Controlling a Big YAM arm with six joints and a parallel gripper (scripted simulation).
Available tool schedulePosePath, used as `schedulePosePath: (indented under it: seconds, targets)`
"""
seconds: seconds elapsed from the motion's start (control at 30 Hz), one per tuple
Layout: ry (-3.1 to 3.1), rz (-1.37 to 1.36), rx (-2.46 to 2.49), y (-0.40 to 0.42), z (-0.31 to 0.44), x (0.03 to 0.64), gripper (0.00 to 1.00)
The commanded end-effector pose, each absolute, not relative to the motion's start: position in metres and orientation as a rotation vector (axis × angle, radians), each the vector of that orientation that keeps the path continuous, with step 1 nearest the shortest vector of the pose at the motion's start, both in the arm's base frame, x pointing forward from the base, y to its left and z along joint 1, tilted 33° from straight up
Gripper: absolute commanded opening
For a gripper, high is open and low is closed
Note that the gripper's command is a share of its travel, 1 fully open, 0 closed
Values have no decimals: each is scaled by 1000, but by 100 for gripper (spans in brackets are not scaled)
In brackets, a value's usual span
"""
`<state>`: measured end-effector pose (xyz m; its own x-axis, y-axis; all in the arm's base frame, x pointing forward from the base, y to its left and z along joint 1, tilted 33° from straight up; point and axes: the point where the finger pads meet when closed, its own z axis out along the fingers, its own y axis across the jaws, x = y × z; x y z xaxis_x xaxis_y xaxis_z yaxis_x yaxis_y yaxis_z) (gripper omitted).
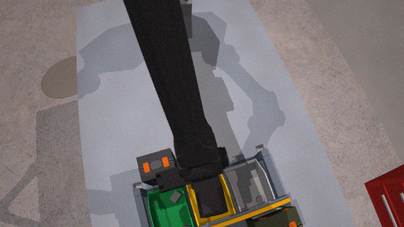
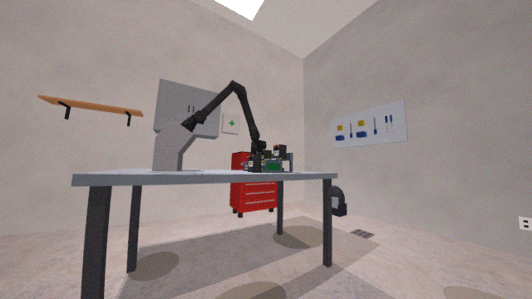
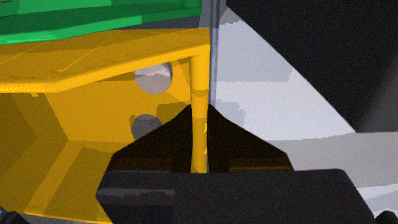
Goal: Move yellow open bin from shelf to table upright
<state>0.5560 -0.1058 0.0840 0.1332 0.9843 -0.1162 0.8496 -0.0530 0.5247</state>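
The yellow open bin sits in the shelf rack between a green bin (image 1: 168, 206) and a grey bin (image 1: 249, 184). My arm reaches down over it and hides most of its inside. In the wrist view my gripper (image 3: 199, 112) is shut on the yellow bin's thin side wall (image 3: 199, 105), one black finger on each side. Two grey round parts (image 3: 152, 80) lie inside the yellow bin (image 3: 90, 125). The green bin (image 3: 95, 17) shows above it. In the exterior view the gripper (image 2: 257, 159) is down at the rack on the table's far end.
A dark box with orange marks (image 1: 155, 165) stands beside the wrist just outside the rack's near left corner. An olive box (image 1: 278, 217) sits on the rack's upper shelf, behind the yellow rail. A red tool cabinet (image 1: 386, 195) stands off the table at right. The grey table (image 1: 132, 104) stretches away from the rack.
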Motion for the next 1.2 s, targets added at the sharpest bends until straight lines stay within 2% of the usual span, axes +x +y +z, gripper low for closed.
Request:
schedulePosePath:
  seconds: [0.0,0.77,1.17]
  targets:
    - [1739,410,1905,-104,105,560,0]
    - [1735,413,1902,-106,92,541,0]
    - [1738,404,1912,-106,70,510,0]
